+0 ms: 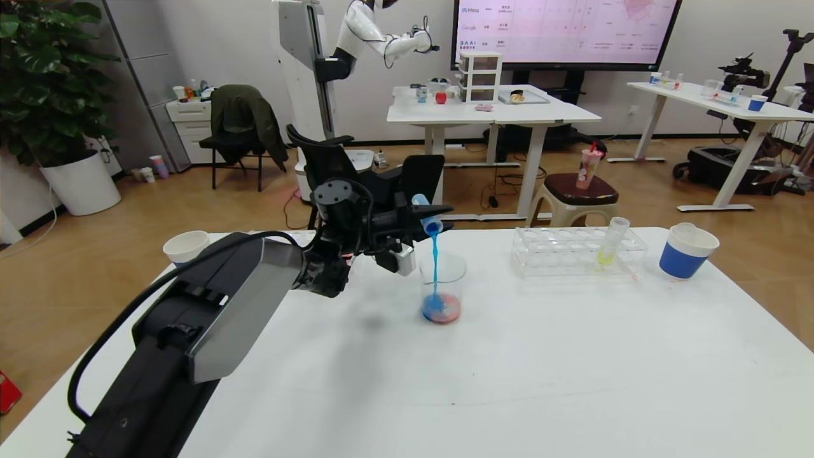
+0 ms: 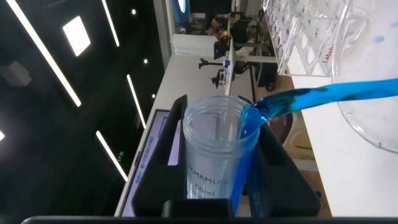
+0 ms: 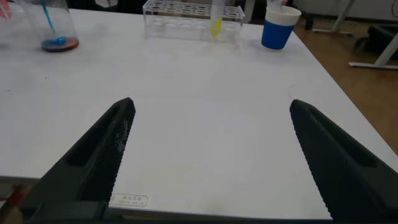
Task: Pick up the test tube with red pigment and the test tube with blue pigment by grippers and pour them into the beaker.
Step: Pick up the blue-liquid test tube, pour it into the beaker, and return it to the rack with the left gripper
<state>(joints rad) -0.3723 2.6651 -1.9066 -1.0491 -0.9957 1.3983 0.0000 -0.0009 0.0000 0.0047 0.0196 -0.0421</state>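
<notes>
My left gripper (image 1: pixel 425 219) is shut on the test tube with blue pigment (image 1: pixel 428 215) and holds it tipped, mouth down, over the beaker (image 1: pixel 453 273). A blue stream runs from the tube's mouth into the beaker, where red and blue liquid lies at the bottom. In the left wrist view the tube (image 2: pixel 214 149) sits between the black fingers (image 2: pixel 283 168), and the stream reaches the beaker's glass wall (image 2: pixel 373 112). My right gripper (image 3: pixel 211 109) is open and empty above bare table, out of the head view. The beaker (image 3: pixel 59 28) shows far off there. No red tube is in view.
A clear tube rack (image 1: pixel 575 254) holding a yellow-liquid tube (image 1: pixel 610 245) stands right of the beaker. A blue-banded paper cup (image 1: pixel 687 253) is at the far right, and another paper cup (image 1: pixel 186 247) at the table's back left corner.
</notes>
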